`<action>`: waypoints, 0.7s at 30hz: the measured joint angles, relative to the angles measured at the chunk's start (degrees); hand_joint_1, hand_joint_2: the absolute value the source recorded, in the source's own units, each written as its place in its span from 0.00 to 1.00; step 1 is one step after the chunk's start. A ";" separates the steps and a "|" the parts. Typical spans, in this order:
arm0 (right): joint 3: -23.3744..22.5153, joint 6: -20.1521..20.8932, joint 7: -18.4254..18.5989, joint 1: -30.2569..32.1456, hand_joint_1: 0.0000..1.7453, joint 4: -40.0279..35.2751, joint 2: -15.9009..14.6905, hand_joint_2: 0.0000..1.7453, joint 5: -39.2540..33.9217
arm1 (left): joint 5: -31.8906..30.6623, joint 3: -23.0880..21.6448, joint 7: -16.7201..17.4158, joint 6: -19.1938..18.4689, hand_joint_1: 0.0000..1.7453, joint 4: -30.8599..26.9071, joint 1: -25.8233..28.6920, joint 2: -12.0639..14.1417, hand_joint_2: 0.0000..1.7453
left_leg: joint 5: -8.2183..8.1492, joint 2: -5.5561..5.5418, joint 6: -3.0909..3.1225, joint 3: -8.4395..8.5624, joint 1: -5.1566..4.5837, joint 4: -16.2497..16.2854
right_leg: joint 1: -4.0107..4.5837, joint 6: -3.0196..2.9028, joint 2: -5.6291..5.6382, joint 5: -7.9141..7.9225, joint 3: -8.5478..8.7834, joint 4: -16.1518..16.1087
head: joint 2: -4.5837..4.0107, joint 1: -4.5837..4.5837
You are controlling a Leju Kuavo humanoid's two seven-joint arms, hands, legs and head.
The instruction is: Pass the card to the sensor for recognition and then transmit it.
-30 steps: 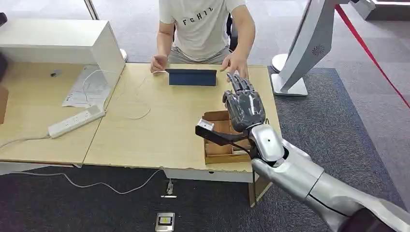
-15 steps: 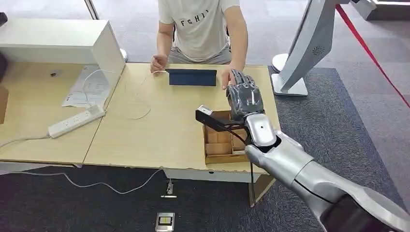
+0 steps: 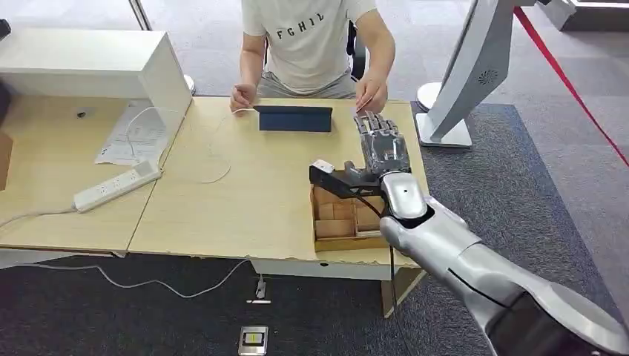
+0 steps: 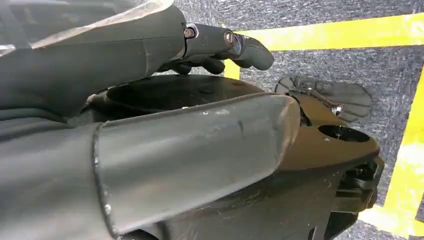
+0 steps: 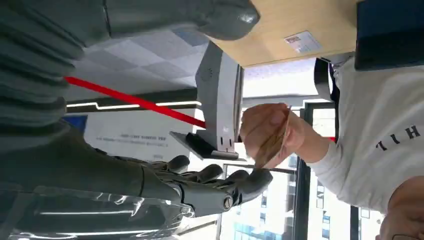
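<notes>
Right hand (image 3: 382,148) stretched flat over table (image 3: 245,200), fingers spread, holding nothing. Person's hand (image 5: 267,131) pinched card (image 5: 274,141) right beside its fingertips. Left hand (image 4: 220,47) open, apparently empty.

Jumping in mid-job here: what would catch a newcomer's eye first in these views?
The robot's right hand reaches out open over the far right of the wooden table, above a compartmented wooden box. Just beyond its fingertips, a seated person's hand holds a card up near them. A dark blue tablet-like device stands at the table's far edge.
</notes>
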 joint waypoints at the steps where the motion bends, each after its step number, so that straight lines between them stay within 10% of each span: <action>1: 0.00 -0.37 0.55 -0.12 0.00 0.22 -0.11 0.00 -0.11 | 0.09 0.00 0.02 0.04 0.00 0.00 0.00 0.00 0.00 | 0.00 0.00 0.00 -0.01 0.00 0.00 | 0.00 0.00 0.00 0.00 0.00 0.00 | 0.00 0.00; 7: -0.91 -9.14 2.94 -0.64 0.00 -0.08 -2.12 0.00 -4.25 | 0.57 0.11 0.09 0.11 0.00 0.02 0.06 0.00 0.00 | 0.00 -0.04 0.00 0.00 0.00 0.01 | 0.00 0.00 0.00 0.00 0.02 -0.02 | 0.00 0.00; 11: -6.35 -18.45 -6.65 0.75 0.00 -2.41 -5.36 0.00 -25.68 | 0.59 0.37 -0.61 0.20 0.00 0.04 0.13 0.00 0.00 | -0.01 -0.07 0.01 -0.01 0.00 0.02 | -0.01 0.01 -0.02 0.00 0.06 -0.06 | 0.00 0.00; 21: -15.44 -20.59 -8.96 4.18 0.00 -5.94 -13.40 0.00 -33.43 | 0.59 0.79 -0.02 0.65 0.00 0.04 0.20 -0.02 0.00 | -0.03 -0.02 0.03 0.05 0.01 0.03 | 0.03 0.05 0.02 0.04 0.07 -0.13 | 0.00 -0.04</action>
